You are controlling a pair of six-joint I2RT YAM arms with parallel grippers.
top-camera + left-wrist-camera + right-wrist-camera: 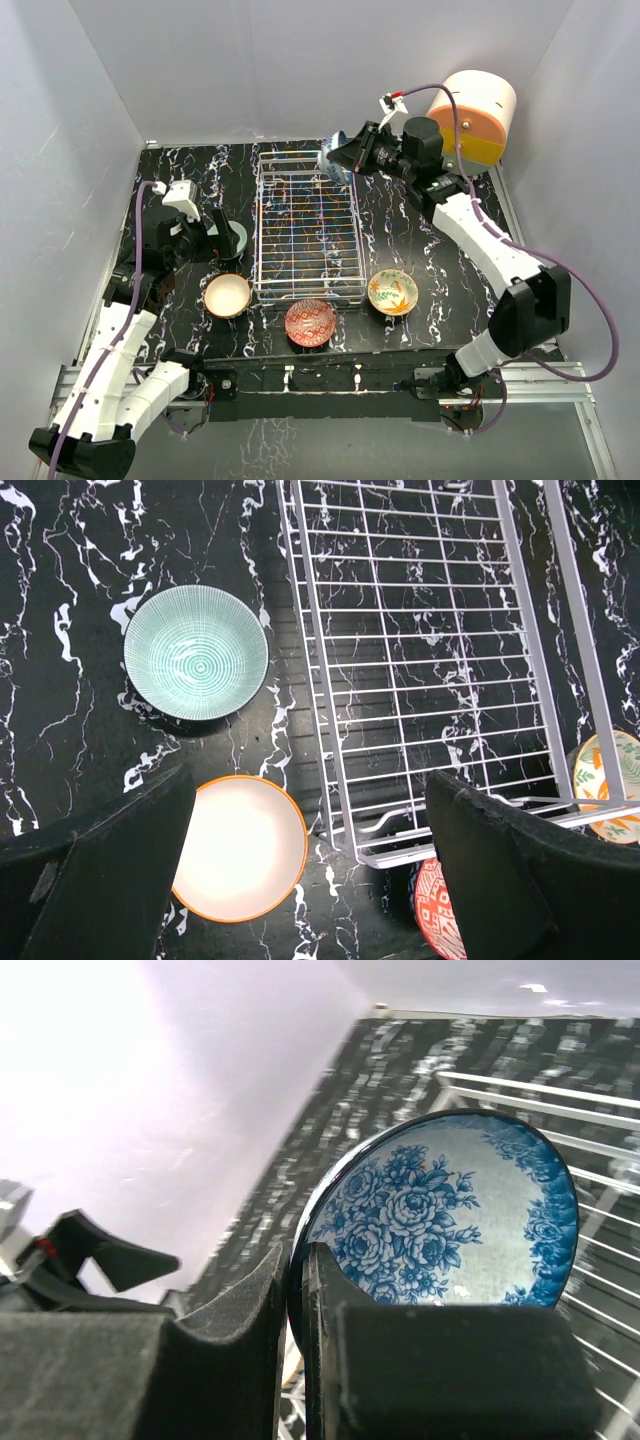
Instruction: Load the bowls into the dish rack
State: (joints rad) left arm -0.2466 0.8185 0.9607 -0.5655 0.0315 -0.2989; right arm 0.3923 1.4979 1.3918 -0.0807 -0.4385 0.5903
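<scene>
Top external view shows the silvery-white wire dish rack (308, 225) without bowls: right pincer (298, 1265) clamped on the blue-flowered ceramic bowl (450, 1210) over its 1 o'clock corner, left pincer (310, 820) apart, while mint bowl (196, 652), cream bowl (228, 295), red bowl (310, 323) and leafy yellow-green bowl (392, 292) wait on the black marbled bench (400, 240).

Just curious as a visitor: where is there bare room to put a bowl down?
The dish rack is all bare. Bare tabletop: far-left corner beyond the mint bowl, and right of the rack beyond the leafy bowl. Crowded: the rack's near end, ringed by the cream bowl, red bowl and leafy bowl.
</scene>
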